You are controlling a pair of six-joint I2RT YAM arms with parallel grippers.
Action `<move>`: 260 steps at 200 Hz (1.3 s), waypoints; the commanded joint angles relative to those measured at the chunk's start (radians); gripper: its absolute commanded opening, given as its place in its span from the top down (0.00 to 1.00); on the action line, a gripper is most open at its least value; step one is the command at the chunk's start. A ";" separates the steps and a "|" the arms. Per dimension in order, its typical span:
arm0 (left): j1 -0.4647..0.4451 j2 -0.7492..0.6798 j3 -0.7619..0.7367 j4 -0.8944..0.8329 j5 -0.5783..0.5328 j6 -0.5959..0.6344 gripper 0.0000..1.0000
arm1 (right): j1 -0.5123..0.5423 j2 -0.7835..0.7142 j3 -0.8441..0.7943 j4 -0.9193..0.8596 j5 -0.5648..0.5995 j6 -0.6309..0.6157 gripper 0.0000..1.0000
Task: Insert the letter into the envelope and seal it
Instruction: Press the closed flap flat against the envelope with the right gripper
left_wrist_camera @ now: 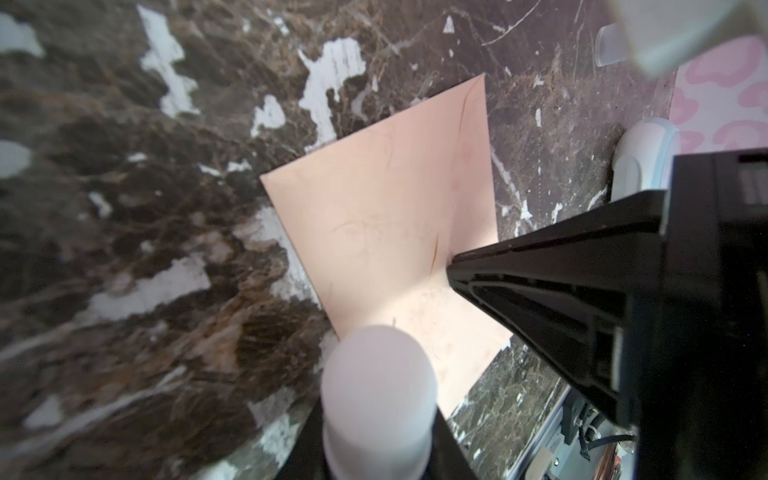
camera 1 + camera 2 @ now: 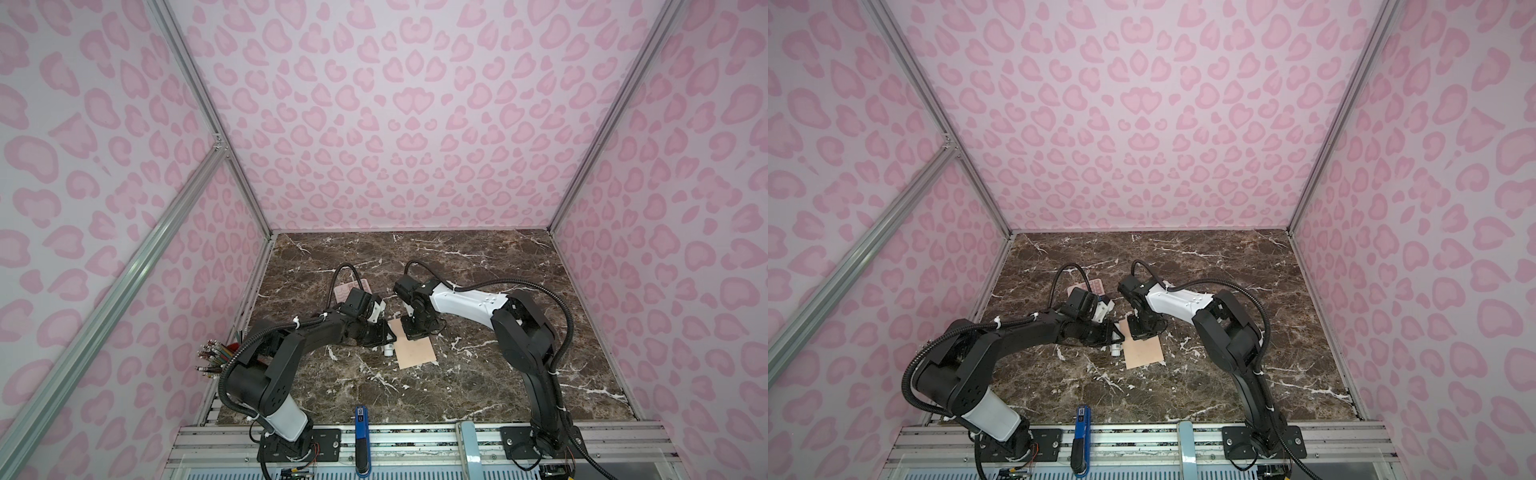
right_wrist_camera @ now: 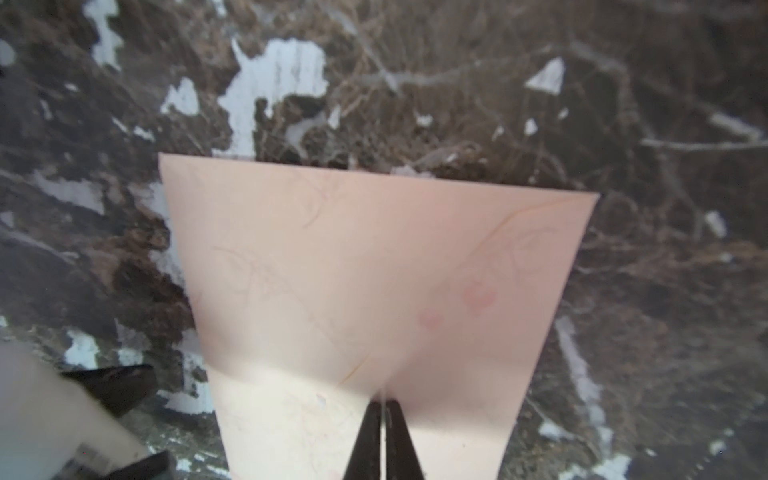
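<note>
We are working at the sealing end of the job: the envelope (image 2: 415, 351) is lying flat near the middle of the desk (image 2: 478, 386), its long axis running roughly from 12 to 6 o'clock in both top views. The letter is showing nowhere, so we are judging it to be already inside. No open flap is showing at the 12 o'clock end, only a straight edge. Our right tool (image 3: 384, 409) is standing on the envelope with its jaws together, the tips meeting the paper near its middle, where a small crease is showing. We are not able to tell whether they are pinching a bit of paper or only pressing on it. From this tool the body of the envelope is stretching away toward both 12 and 6 o'clock. Our left tool (image 2: 383, 344) is hovering at the envelope's 9 o'clock side, clamped on a white stick (image 1: 378, 386), probably glue. The stick's end is hanging just beside the long edge, and we are not able to tell whether it is touching the paper.
</note>
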 commanded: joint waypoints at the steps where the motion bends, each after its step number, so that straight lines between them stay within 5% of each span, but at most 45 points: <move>1: 0.000 0.013 -0.002 -0.002 -0.004 0.011 0.96 | 0.013 0.041 -0.016 -0.047 -0.003 0.020 0.89; 182: 0.000 0.074 -0.012 0.048 0.019 0.012 0.96 | 0.037 0.096 0.016 -0.057 -0.005 0.034 0.76; 229: 0.001 0.077 -0.011 0.048 0.017 0.014 0.96 | 0.029 0.094 0.018 -0.060 -0.001 0.025 0.99; 260: 0.002 0.077 -0.011 0.048 0.018 0.013 0.96 | 0.028 0.094 0.013 -0.056 -0.009 0.028 0.99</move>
